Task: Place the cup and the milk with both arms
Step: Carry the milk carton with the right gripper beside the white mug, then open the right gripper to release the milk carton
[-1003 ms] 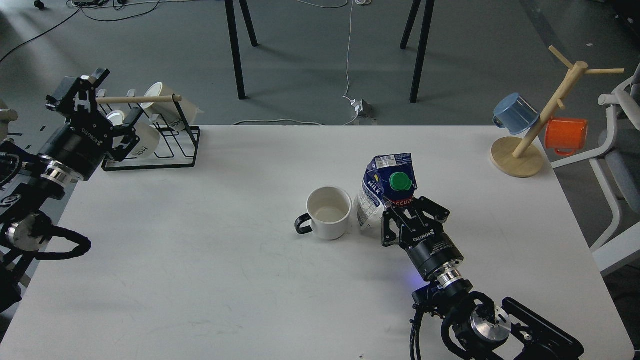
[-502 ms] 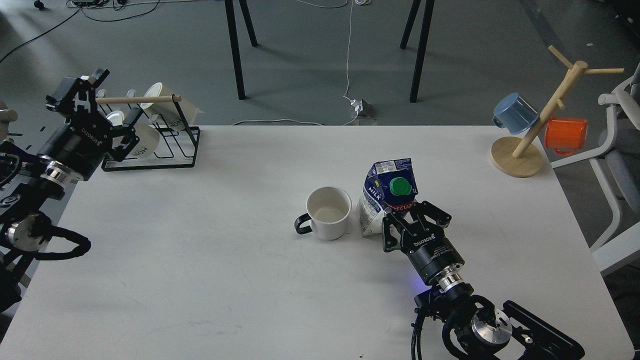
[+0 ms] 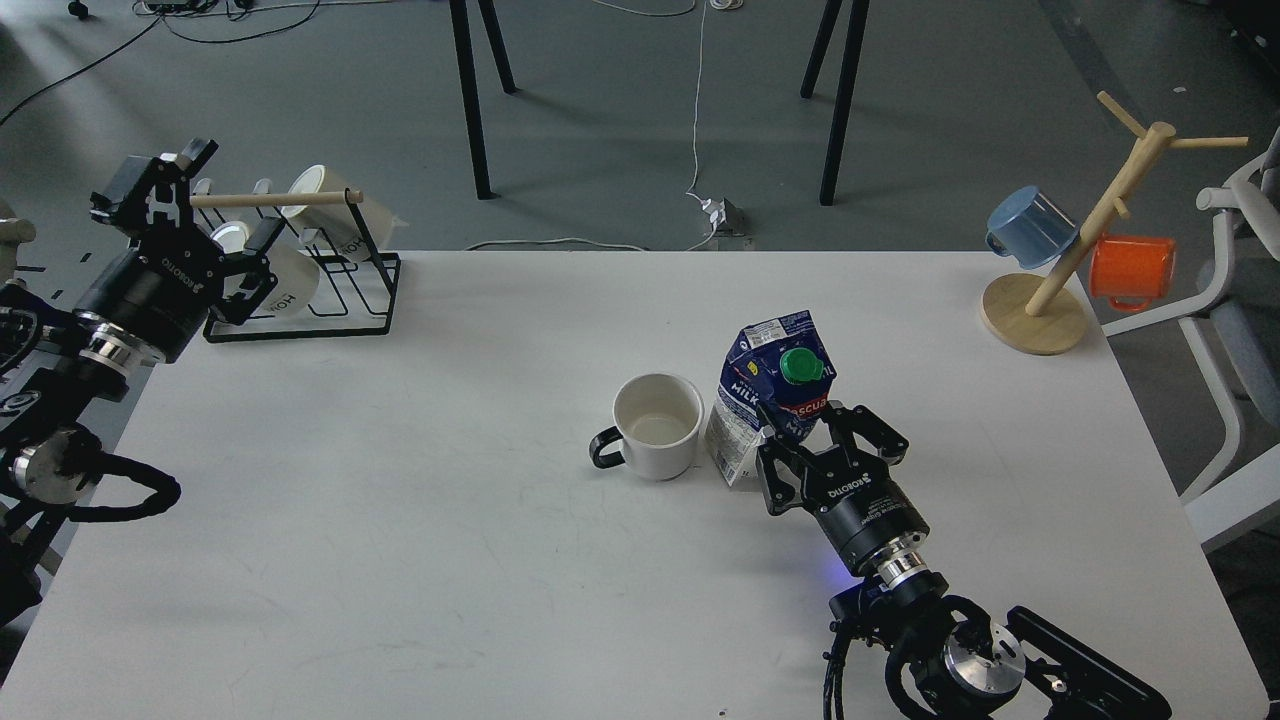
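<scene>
The milk (image 3: 775, 385), a dark blue and white carton with a green cap, stands on the white table (image 3: 400, 500) right of centre. The cup (image 3: 657, 425), a plain white mug with a black handle pointing left, stands just left of it, a small gap between them. My right gripper (image 3: 800, 425) is at the carton's near lower side. Its fingers are spread on either side of the carton's base and look open. My left gripper (image 3: 225, 200) is far away at the table's left edge by the rack, open and empty.
A black wire rack (image 3: 300, 290) with white lettered mugs stands at the back left. A wooden mug tree (image 3: 1035, 310) with a blue mug (image 3: 1030, 225) and an orange mug (image 3: 1130, 270) stands at the back right. A chair (image 3: 1235, 330) is off the right edge.
The carton turned a little. My right gripper's fingers spread wider and the hand drew back slightly. The left arm barely moved.
</scene>
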